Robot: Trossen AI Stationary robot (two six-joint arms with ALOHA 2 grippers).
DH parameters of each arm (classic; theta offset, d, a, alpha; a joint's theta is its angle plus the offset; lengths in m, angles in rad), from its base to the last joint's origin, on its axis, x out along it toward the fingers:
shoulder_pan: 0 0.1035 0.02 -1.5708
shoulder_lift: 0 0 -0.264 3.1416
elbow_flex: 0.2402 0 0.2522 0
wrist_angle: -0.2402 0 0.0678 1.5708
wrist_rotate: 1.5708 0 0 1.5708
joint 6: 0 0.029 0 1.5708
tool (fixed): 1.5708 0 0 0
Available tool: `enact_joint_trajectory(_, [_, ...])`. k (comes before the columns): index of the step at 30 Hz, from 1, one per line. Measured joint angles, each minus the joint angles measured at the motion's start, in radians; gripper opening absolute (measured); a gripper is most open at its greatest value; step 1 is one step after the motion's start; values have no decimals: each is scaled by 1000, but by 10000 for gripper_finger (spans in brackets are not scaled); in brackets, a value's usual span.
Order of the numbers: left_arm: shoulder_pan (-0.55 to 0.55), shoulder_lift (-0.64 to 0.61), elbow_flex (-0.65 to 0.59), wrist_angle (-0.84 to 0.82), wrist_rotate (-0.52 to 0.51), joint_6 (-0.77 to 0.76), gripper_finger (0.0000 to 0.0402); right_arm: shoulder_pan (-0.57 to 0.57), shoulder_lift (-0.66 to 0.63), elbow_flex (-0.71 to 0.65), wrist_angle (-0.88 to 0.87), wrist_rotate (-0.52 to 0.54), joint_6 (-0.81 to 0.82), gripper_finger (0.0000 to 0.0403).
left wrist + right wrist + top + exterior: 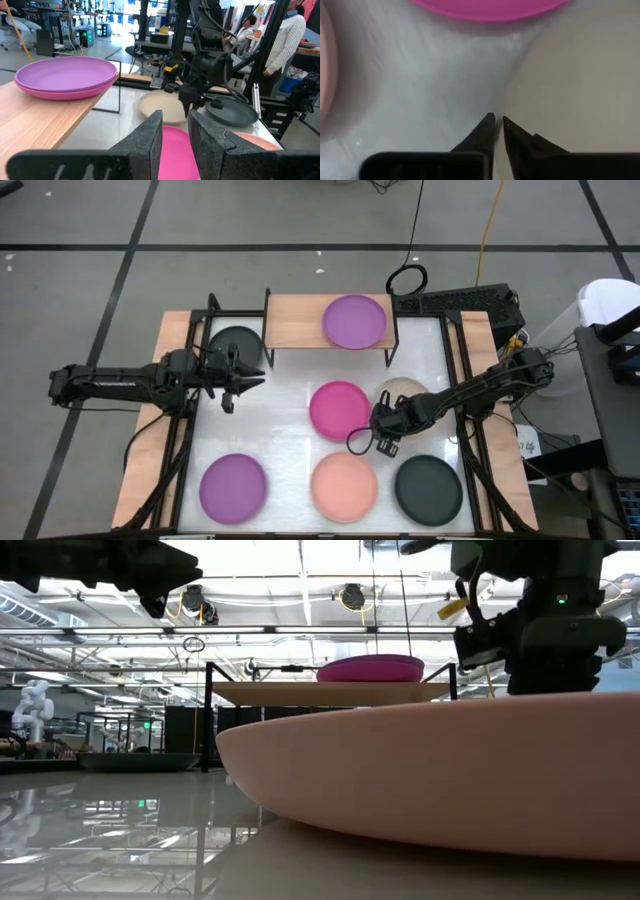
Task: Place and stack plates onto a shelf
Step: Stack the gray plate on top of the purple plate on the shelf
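The right claw, fingers nearly together, hovers beside the magenta plate. The left claw, narrow too, waits near the shelf.

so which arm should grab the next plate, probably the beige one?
Right, likely. The right gripper hangs at the beige plate edge, beside the magenta plate, fingers nearly closed. The left gripper sits farther off, near the black plate by the shelf.
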Motion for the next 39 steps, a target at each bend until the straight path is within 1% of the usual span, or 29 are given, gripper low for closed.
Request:
enact_joint_trajectory(2, [0, 0, 0, 0, 0, 0, 97, 0, -13, 0, -4, 1, -3, 6])
enact_joint_trajectory(9, [0, 0, 0, 0, 0, 1, 97, 0, -118, 19, -49, 10, 41, 2])
enact_joint_trajectory(14, [0, 0, 0, -1, 0, 1, 97, 7, -251, 43, -56, 89, 74, 1])
enact_joint_trajectory(18, [0, 0, 0, -2, 0, 1, 97, 14, -365, 56, 44, 161, 37, 1])
enact_joint_trajectory(20, [0, 0, 0, -1, 0, 0, 97, 19, -418, 57, 136, 194, -8, 1])
enact_joint_trajectory(24, [0, 0, 0, 15, 0, 0, 97, 17, -498, 57, 342, 221, -150, 1])
enact_joint_trajectory(28, [0, 0, 1, 40, 0, 13, 97, -17, -545, 58, 540, 272, -365, 0])
enact_joint_trajectory(31, [0, 0, 1, 39, 0, 36, 97, -69, -552, 58, 645, 319, -509, 0])
enact_joint_trajectory(35, [0, 0, 1, 39, 0, 90, 97, -183, -512, 116, 634, 323, -617, 0])
enact_joint_trajectory(39, [0, 0, 1, 39, 0, 155, 97, -287, -421, 223, 507, 321, -715, 0])
